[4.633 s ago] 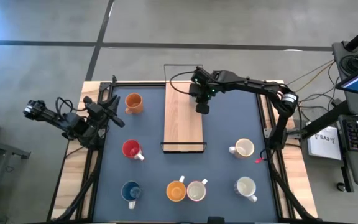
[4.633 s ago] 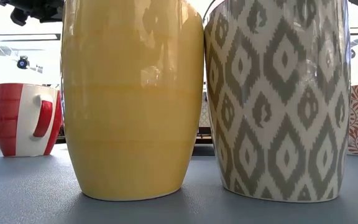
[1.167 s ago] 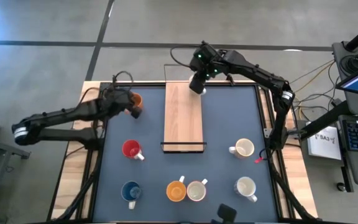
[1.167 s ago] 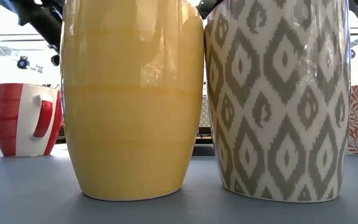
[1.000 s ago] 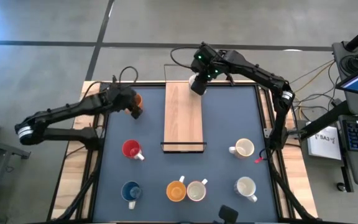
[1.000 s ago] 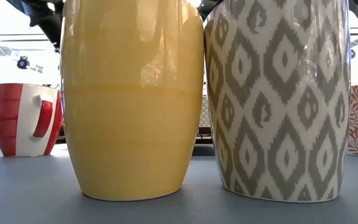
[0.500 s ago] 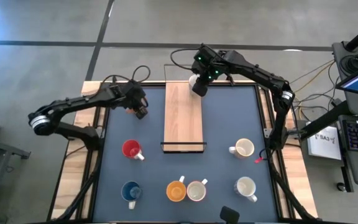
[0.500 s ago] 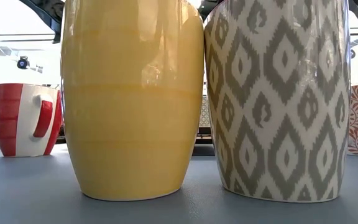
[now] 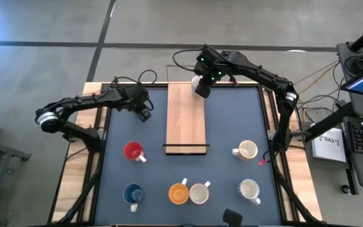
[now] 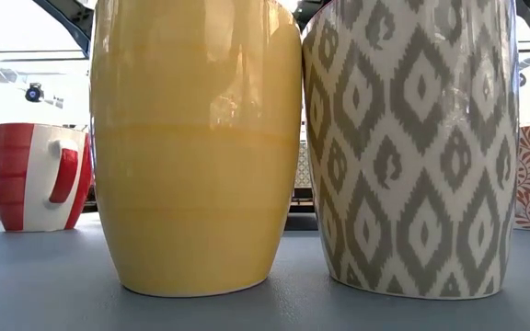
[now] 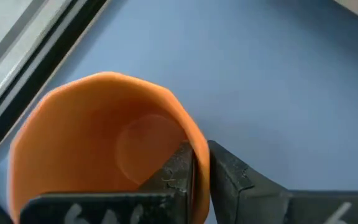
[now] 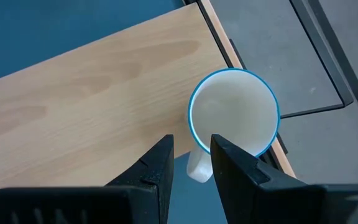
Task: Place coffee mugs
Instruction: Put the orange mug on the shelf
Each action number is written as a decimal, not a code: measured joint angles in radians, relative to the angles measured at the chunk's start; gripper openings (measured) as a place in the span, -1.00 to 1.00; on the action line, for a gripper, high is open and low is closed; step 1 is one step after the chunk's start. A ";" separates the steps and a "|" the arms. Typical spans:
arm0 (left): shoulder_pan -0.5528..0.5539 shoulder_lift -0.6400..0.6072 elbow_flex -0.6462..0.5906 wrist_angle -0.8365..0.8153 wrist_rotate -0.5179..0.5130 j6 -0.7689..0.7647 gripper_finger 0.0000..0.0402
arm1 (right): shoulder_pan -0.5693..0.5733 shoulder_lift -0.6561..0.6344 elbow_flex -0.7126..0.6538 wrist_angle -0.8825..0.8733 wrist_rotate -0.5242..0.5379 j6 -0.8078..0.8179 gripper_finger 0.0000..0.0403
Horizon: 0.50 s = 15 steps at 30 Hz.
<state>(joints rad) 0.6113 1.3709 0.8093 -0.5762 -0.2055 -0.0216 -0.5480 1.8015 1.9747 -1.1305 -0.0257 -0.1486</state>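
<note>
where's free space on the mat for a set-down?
Bare mat between the wooden board and the cream mug; also between the left gripper and the red mug. Crowded at the near edge, where the orange mug and patterned mug touch.

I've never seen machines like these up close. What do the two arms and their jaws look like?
Both are dark, slim, jointed arms. The left arm has a pale ring near its elbow; the right arm shows small green lights near its wrist and loose black cables. Each ends in two black, blocky jaws.
</note>
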 joint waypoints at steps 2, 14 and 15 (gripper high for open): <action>0.001 -0.005 -0.001 -0.001 0.019 -0.004 -0.94 | 0.000 0.000 0.000 0.000 0.000 0.000 -0.53; -0.035 -0.006 0.149 -0.004 0.174 0.074 -0.96 | 0.000 0.000 0.000 0.001 0.000 0.000 -0.53; -0.045 -0.004 0.169 -0.003 0.176 0.084 -0.96 | 0.000 0.000 0.000 0.001 0.000 0.000 -0.53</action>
<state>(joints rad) 0.5660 1.3665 0.9786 -0.5797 -0.0299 0.0627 -0.5480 1.8019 1.9747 -1.1297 -0.0256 -0.1489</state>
